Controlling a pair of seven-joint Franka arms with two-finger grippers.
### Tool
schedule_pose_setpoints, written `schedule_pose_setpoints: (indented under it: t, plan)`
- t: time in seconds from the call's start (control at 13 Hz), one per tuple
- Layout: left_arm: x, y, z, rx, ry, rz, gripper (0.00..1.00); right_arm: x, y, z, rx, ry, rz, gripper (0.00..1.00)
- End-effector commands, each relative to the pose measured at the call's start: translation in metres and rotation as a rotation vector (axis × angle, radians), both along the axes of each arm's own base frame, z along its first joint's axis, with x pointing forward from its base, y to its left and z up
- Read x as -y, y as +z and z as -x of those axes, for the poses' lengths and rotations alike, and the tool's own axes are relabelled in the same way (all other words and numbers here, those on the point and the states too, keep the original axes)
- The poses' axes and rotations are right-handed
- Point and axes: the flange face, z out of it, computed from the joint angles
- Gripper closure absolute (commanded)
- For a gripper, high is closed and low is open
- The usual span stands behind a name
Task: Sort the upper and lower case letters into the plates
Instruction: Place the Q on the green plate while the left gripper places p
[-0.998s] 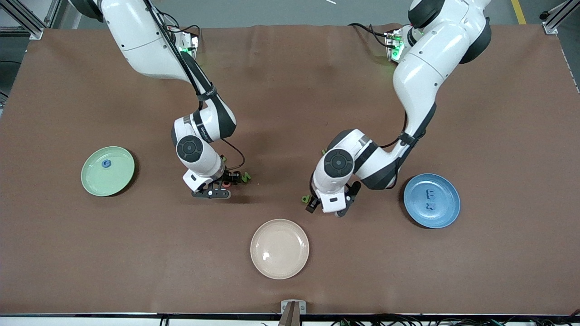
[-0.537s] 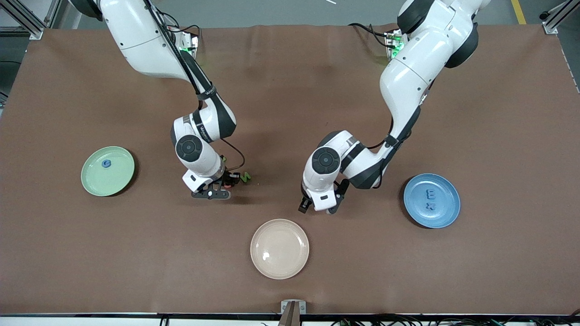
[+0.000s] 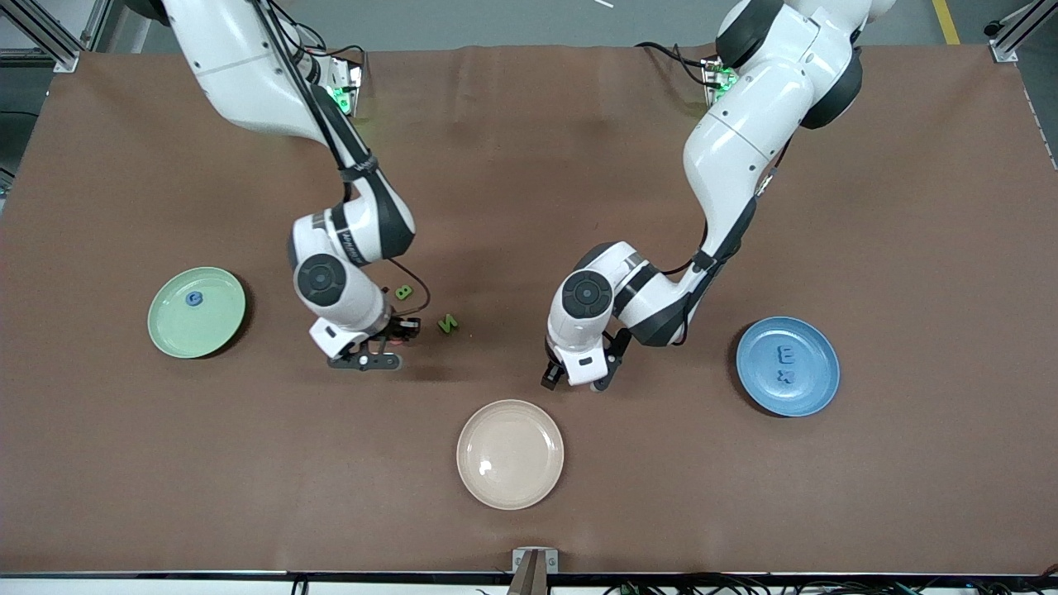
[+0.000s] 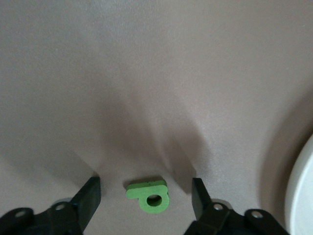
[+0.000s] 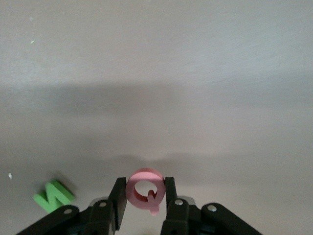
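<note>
1. Right gripper [image 5: 144, 196]: fingers [image 5: 118, 200] clamped on a pink letter Q [image 5: 143, 192], flat piece held level by its sides, over the bench [image 3: 529, 182] btwn the mint green plate [image 3: 169, 330] and the green N.
2. Left gripper [image 4: 145, 196]: fingers [image 4: 89, 196] apart, one each side of a green looped letter [image 4: 148, 194], not touching it. Letter lies flat on the bench; ring w/ a short bar, exact character can't be told.
3. Green N [image 3: 447, 324]: flat on bench, near the right gripper, toward the left arm's end from it. Also seen in right wrist view [image 5: 54, 195].
4. Green B [image 3: 403, 292]: flat on bench, farther from front camera than the N.
5. Mint green plate: holds one small blue letter [image 3: 193, 299].
6. Blue plate [image 3: 818, 397]: toward left arm's end; holds two blue letters, an E [image 3: 786, 356] and one nearer the camera [image 3: 786, 377].
7. Cream plate [image 3: 537, 487]: nearest the front camera, mid-bench.
</note>
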Motion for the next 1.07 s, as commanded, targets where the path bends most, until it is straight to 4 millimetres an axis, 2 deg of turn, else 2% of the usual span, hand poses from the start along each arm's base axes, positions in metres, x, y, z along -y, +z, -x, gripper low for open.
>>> schedule_pose_setpoints:
  t: [0.0, 0.08, 0.15, 0.38, 0.46, 0.54, 0.69, 0.77, 0.92, 1.0]
  plan:
    - [0.006, -0.003, -0.003, 0.007, 0.018, 0.007, 0.29, 0.083, 0.052, -0.005, -0.038, 0.072, 0.010, 0.79]
    - [0.003, -0.005, -0.004, 0.005, 0.018, -0.003, 0.40, 0.121, 0.054, -0.006, -0.059, 0.111, 0.013, 0.79]
    - [0.002, -0.007, -0.003, 0.002, 0.017, -0.009, 0.53, 0.167, 0.055, -0.007, -0.080, 0.143, 0.007, 0.79]
    - [-0.001, -0.006, -0.004, 0.000, 0.008, -0.019, 0.93, 0.291, 0.044, -0.001, -0.096, 0.210, -0.033, 0.79]
    - [-0.002, -0.003, -0.004, 0.000, 0.004, -0.025, 0.98, 0.324, 0.041, 0.004, -0.096, 0.225, -0.045, 0.79]
    - [-0.008, 0.006, -0.009, 0.000, 0.009, -0.038, 0.99, 0.347, 0.040, 0.008, -0.093, 0.225, -0.051, 0.79]
    - [-0.031, 0.035, -0.024, 0.012, -0.023, -0.064, 0.99, 0.371, 0.032, 0.015, -0.098, 0.220, -0.056, 0.78]
    - [-0.043, 0.044, -0.027, 0.003, -0.043, -0.081, 1.00, 0.378, 0.020, 0.022, -0.101, 0.218, -0.058, 0.78]
    - [-0.065, 0.066, -0.034, -0.032, -0.089, -0.136, 1.00, 0.377, 0.001, 0.035, -0.096, 0.213, -0.053, 0.78]
    - [-0.088, 0.075, -0.038, -0.072, -0.127, -0.173, 1.00, 0.377, -0.005, 0.039, -0.107, 0.210, -0.057, 0.77]
